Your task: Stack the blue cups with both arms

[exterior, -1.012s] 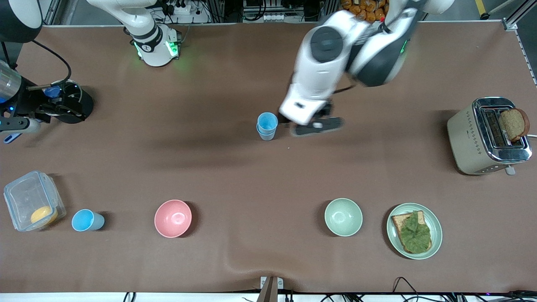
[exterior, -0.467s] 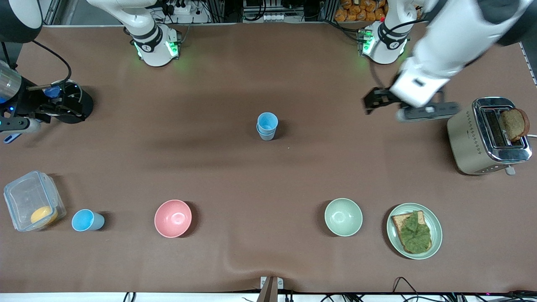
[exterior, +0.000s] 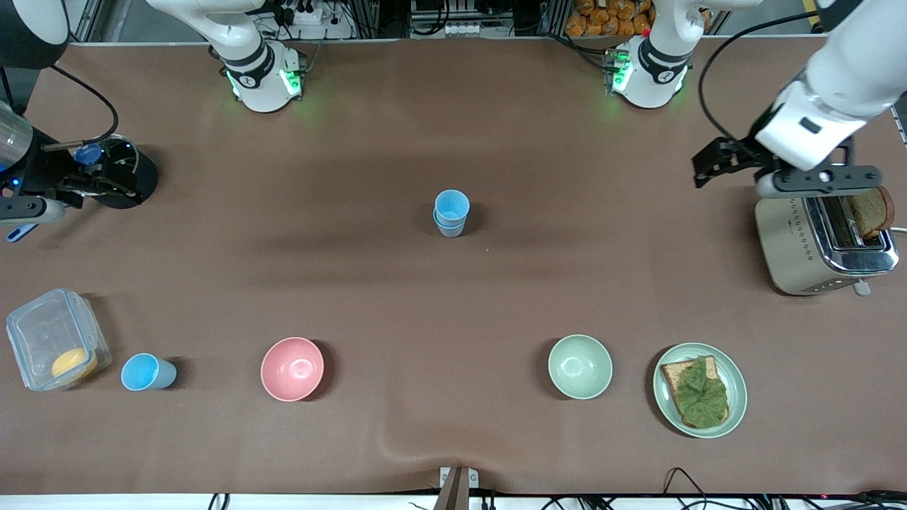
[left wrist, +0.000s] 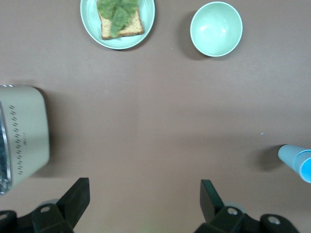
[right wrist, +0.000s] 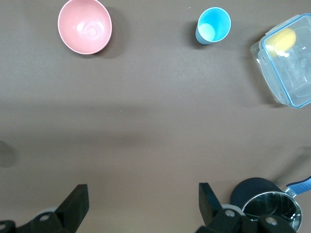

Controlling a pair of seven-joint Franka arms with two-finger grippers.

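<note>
Two light-blue cups are seen nested one inside the other as a stacked pair point(exterior: 451, 212) at the middle of the table; the upper cup shows a bright blue inside and a thin pale rim, and the greyish-blue wall of the lower cup shows beneath it. The pair stands upright and is taken as the landmark. A third blue cup point(exterior: 147, 372), tapered and with a vivid blue inside, stands alone nearer to the front camera than the pair, toward the right arm's end of the table, between a pink bowl point(exterior: 292, 368) and a clear lidded box point(exterior: 55, 337). A pale green bowl point(exterior: 579, 366) sits nearer to the front camera than the pair, toward the left arm's end.

The left gripper point(left wrist: 144, 204) is held in the air well away from the pair, over the edge of a toaster point(exterior: 822, 237) at the left arm's end; its fingers are spread wide and nothing is between them. The right gripper point(right wrist: 143, 204) is held over the right arm's end of the table, beside a dark pot point(right wrist: 266, 204), fingers likewise spread and holding nothing.
</note>
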